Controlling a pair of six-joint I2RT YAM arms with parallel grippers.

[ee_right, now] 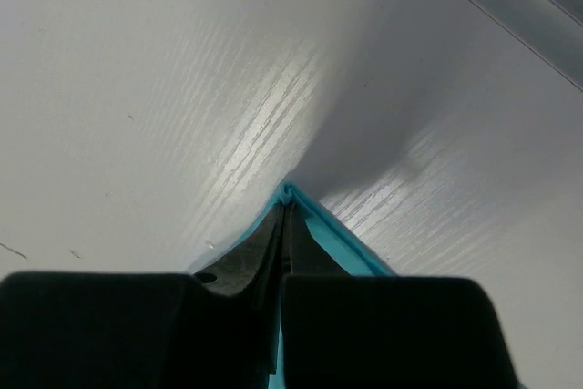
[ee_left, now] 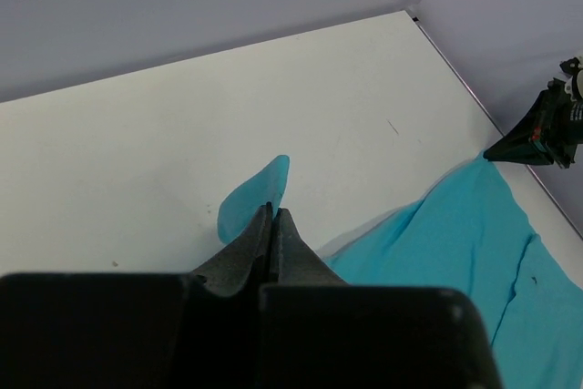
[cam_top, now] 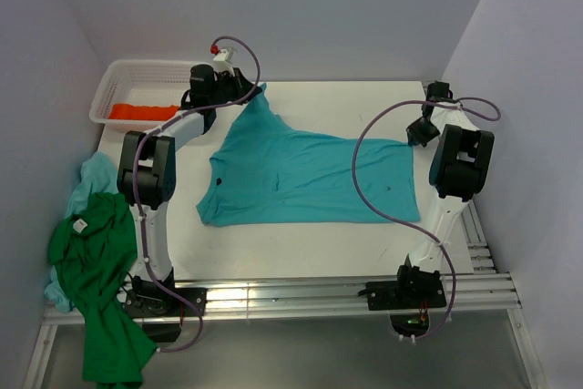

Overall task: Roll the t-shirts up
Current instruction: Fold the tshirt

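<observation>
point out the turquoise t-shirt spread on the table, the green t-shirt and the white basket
spread turquoise t-shirt (cam_top: pixel 310 179), top view, middle of its body
green t-shirt (cam_top: pixel 96 261), top view, its crumpled middle
white basket (cam_top: pixel 102 96), top view, its left mesh wall

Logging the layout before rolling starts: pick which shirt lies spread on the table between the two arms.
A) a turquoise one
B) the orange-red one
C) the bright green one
A: the turquoise t-shirt lies spread on the table, with the left gripper and the right gripper each shut on a corner of it. The green t-shirt hangs at the left edge, and the orange-red t-shirt sits in the basket.
</observation>
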